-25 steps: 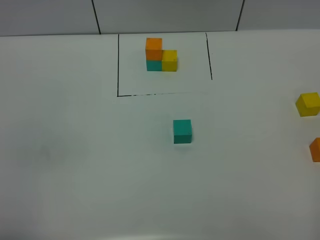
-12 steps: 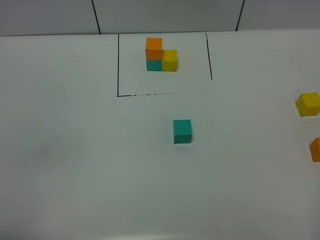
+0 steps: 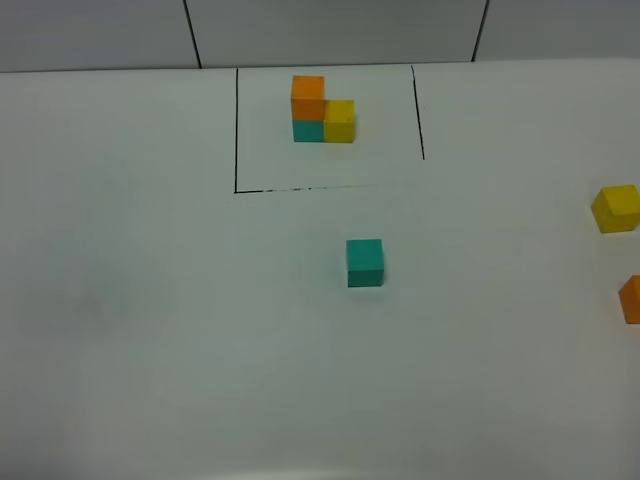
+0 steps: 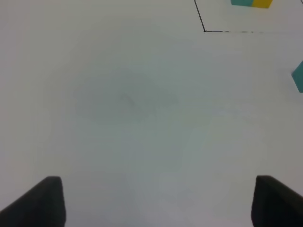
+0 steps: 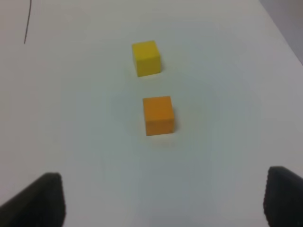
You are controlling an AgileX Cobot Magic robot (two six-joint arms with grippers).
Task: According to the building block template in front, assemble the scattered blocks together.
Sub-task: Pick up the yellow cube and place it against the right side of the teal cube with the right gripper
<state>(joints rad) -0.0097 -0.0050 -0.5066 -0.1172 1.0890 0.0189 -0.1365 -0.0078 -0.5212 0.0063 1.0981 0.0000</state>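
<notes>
Nothing has shifted on the white counter (image 3: 150,350) over the last second. Every cube sits where it sat and neither arm shows in the overhead view, so I judge the assembly not yet begun. My left pincer (image 4: 158,201) hangs spread over bare surface, holding nothing, and my right pincer (image 5: 163,201) is likewise spread and empty. The building block template (image 3: 322,110), orange atop teal with yellow at the side inside thin black lines (image 3: 236,130), lies far ahead of the left pincer and off to its right. Of the scattered blocks, the teal cube (image 3: 365,262) sits ahead and well to the right of the left pincer. The orange cube (image 5: 158,115) lies straight ahead of the right pincer, with the yellow cube (image 5: 146,57) just beyond it and not touching. All three are plain, matte and sharp-edged, resting flat.
</notes>
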